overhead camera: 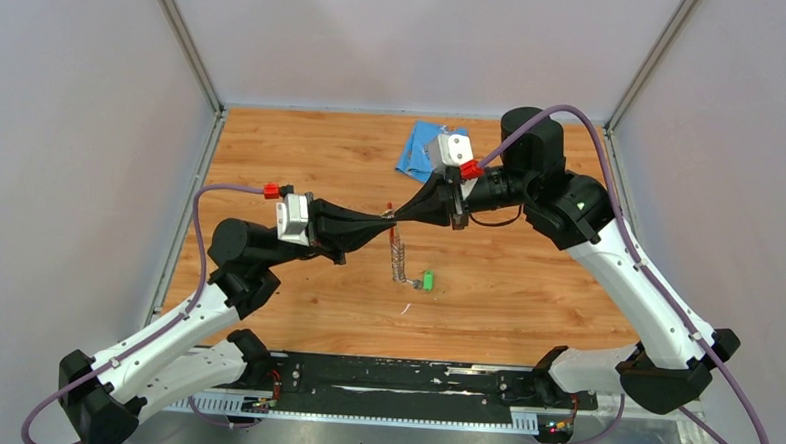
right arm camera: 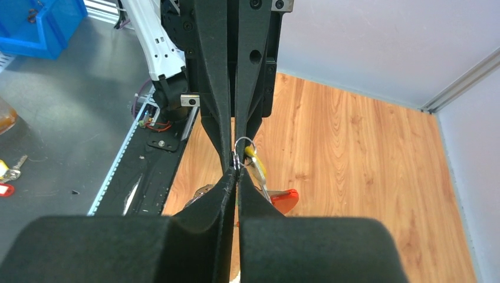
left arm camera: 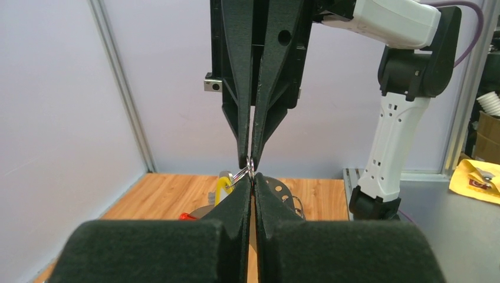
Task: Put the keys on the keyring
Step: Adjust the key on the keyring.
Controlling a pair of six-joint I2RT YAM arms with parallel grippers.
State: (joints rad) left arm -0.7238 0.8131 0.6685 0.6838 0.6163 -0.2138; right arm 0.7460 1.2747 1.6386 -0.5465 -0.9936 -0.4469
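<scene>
So both arms are nose to nose over the wooden table (overhead camera: 546, 289), a bit toward the arm bases from the blue cloth (overhead camera: 415, 153) and a touch to its left. The left gripper (left arm camera: 253, 186) has its fingers pressed fully together. The right gripper (right arm camera: 236, 172) comes in from the opposite side with its fingers nearly touching too, just a hairline slit between them. Both sets of tips meet on the same small wire ring (left arm camera: 249, 168), pinching it from either end as far as I can see.

The yellow key (left arm camera: 222, 187) dangles off that ring right beside the pinch point, up in the air, on the side facing the cloth. The green key (overhead camera: 428, 280) isn't on anything. It's lying flat on the wood by itself, further from the cloth than the grippers are, toward the arm bases.

The keyring (overhead camera: 398, 252) is the long silvery piece with the red end. It sits right under the fingertips, red end pointing toward the cloth and the other end stretching away from it, stopping just beside the green key. Honestly can't tell if it's hanging off the little ring or just lying on the table, since the fingers cover the spot where they'd connect.

The cloth is crumpled at the far edge of the table, and the right wrist hovers just beside it.
</scene>
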